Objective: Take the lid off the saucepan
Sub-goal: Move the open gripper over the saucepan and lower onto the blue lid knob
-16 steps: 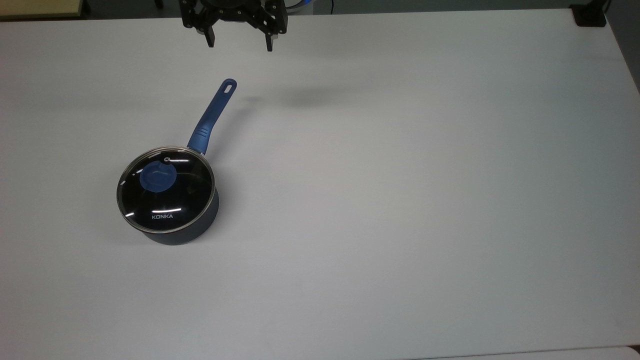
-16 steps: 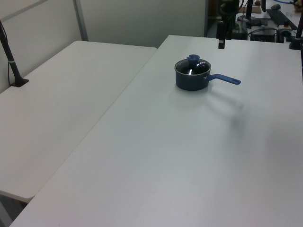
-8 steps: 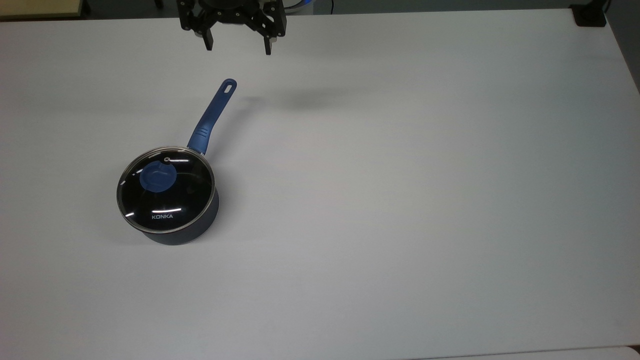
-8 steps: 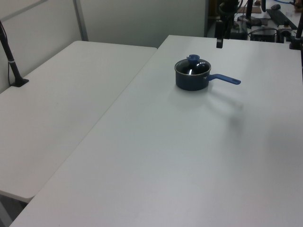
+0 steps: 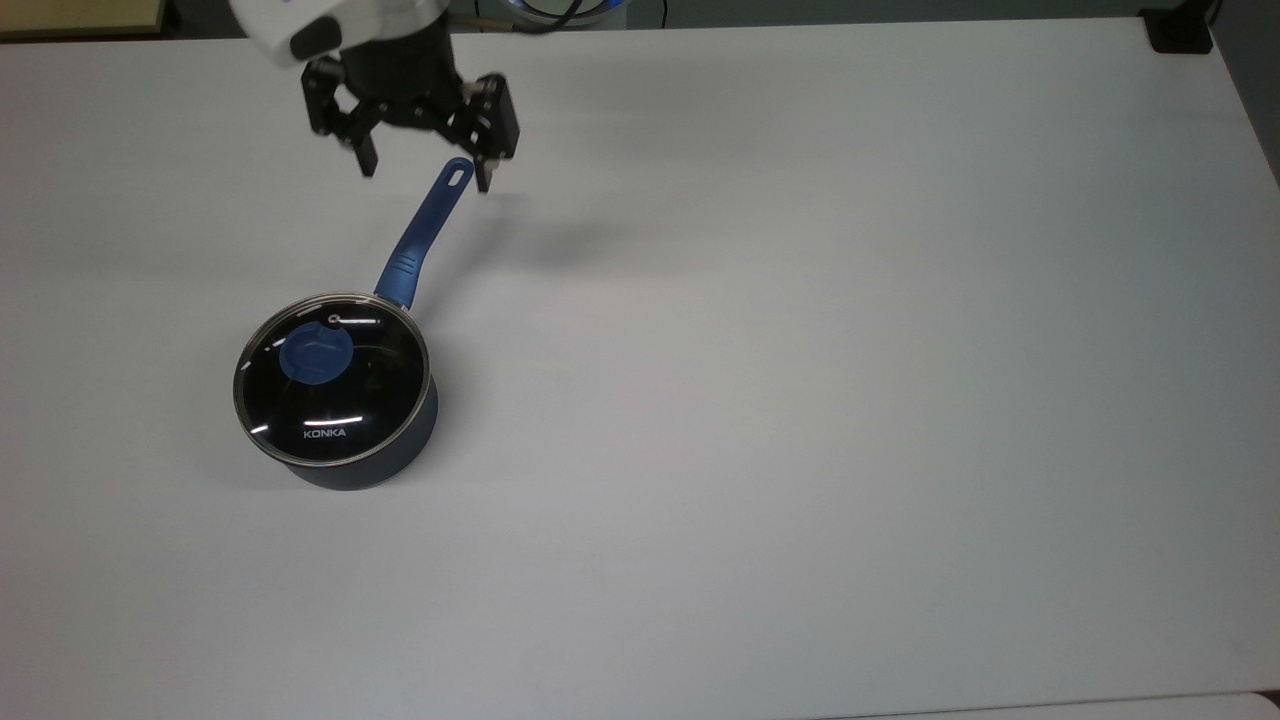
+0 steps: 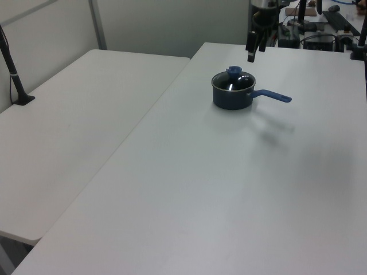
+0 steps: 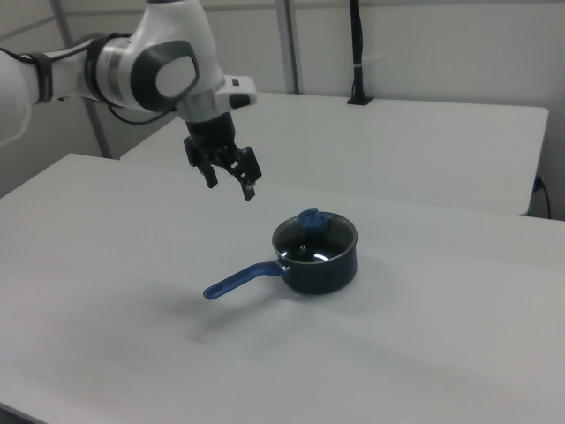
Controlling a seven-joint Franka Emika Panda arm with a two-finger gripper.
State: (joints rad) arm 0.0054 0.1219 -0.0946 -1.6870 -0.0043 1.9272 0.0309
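Tool [image 5: 424,176] spread wide above the saucepan [image 5: 345,420] handle's end; lid [image 5: 330,378] seated; desk [image 5: 850,400] bare to the top view's right.

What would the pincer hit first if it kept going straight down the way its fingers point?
Probably bare table beside the saucepan handle's tip. The open pincer hangs above that end, well short of the lid; depth is uncertain.

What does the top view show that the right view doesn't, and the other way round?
Top view: white KONKA lettering on the lid and the oval hole at the end of the saucepan handle. Right view: the white arm behind the pincer, and a second table beyond. Both: the pincer open in the air, apart from the saucepan, whose lid sits on it with its blue knob up.
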